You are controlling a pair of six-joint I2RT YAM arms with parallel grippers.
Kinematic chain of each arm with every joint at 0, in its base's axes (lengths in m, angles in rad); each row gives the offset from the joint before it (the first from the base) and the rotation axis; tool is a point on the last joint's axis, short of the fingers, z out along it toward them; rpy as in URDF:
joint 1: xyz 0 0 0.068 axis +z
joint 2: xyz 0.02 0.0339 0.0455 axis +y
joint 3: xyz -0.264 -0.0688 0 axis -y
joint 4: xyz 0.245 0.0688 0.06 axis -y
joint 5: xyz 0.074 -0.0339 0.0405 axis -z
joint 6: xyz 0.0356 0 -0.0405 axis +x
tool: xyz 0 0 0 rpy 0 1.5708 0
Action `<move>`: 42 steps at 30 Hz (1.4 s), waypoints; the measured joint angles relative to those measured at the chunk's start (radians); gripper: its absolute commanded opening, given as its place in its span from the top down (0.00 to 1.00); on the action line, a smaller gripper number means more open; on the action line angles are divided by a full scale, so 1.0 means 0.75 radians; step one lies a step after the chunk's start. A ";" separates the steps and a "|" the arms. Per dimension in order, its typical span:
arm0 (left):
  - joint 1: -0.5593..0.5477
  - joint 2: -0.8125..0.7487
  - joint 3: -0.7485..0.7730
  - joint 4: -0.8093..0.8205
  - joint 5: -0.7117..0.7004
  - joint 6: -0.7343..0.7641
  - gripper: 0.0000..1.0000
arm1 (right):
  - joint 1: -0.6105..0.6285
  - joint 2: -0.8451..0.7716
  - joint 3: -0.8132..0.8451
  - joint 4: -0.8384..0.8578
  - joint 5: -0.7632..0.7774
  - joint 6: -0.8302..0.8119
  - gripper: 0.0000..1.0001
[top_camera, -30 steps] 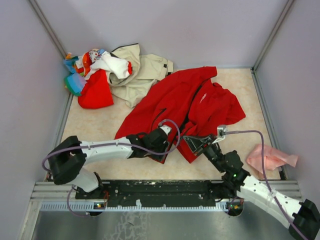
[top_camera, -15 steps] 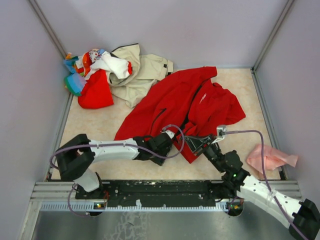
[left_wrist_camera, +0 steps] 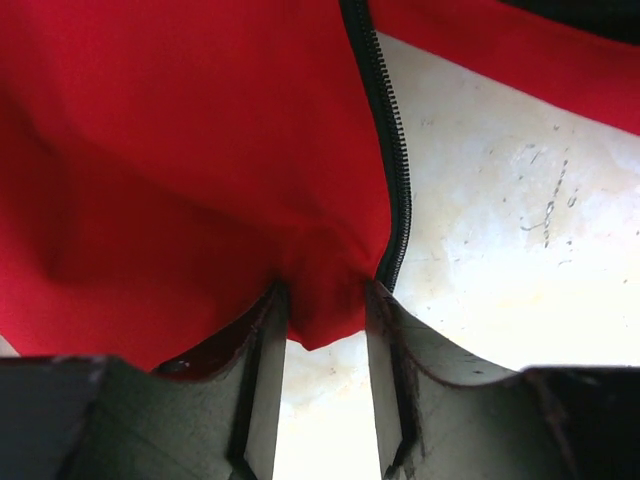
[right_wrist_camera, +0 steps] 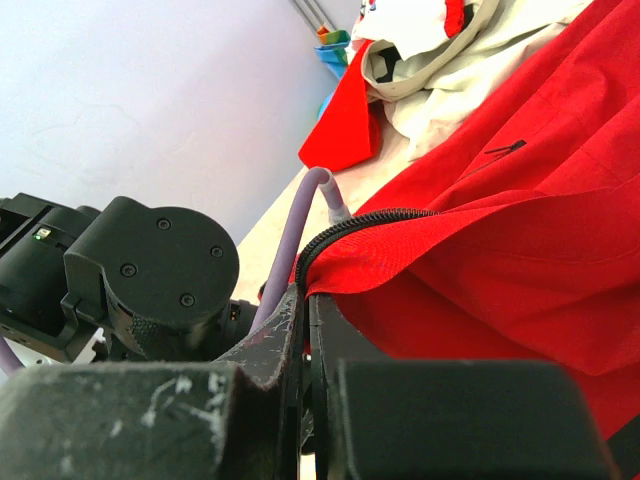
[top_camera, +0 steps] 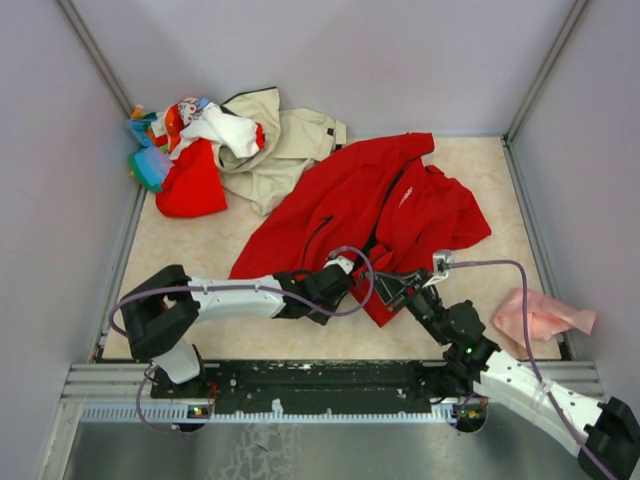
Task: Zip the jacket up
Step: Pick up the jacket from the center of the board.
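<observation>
The red jacket (top_camera: 370,200) lies spread open on the table, its black zipper edge (left_wrist_camera: 395,150) running down to the bottom hem. My left gripper (top_camera: 342,282) sits at the jacket's near hem. In the left wrist view its jaws (left_wrist_camera: 322,300) stand apart, with the jacket's (left_wrist_camera: 180,150) bottom corner between the fingertips (left_wrist_camera: 272,310). My right gripper (top_camera: 383,284) is just right of it, shut (right_wrist_camera: 308,295) on the other front edge of the jacket (right_wrist_camera: 520,220), zipper teeth curling over its tips.
At the back left a heap of clothes holds a beige jacket (top_camera: 290,140) and a small red garment (top_camera: 190,185). A pink cloth (top_camera: 540,315) lies at the right wall. The left wrist (right_wrist_camera: 150,270) is close beside the right fingers.
My left arm has come down to the hem, and its jaws have narrowed around the jacket's corner. The right gripper has not moved.
</observation>
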 measured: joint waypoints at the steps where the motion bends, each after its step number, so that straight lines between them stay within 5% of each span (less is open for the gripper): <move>1: 0.000 0.008 0.000 0.014 0.001 0.000 0.64 | 0.000 0.000 0.000 0.000 -0.001 0.000 1.00; 10: 0.002 0.045 0.005 0.163 0.030 0.009 1.00 | 0.000 0.001 0.000 0.000 -0.001 0.000 1.00; 19: 0.021 -0.050 -0.105 0.258 0.150 -0.012 1.00 | 0.000 0.001 0.000 -0.001 -0.002 0.000 1.00; 28: 0.133 -0.393 -0.371 0.300 0.363 -0.086 1.00 | 0.000 0.001 0.000 -0.043 -0.008 0.000 1.00; 42: 0.370 -0.759 -0.675 0.821 0.628 -0.316 1.00 | 0.000 0.001 0.000 -0.102 -0.041 0.001 1.00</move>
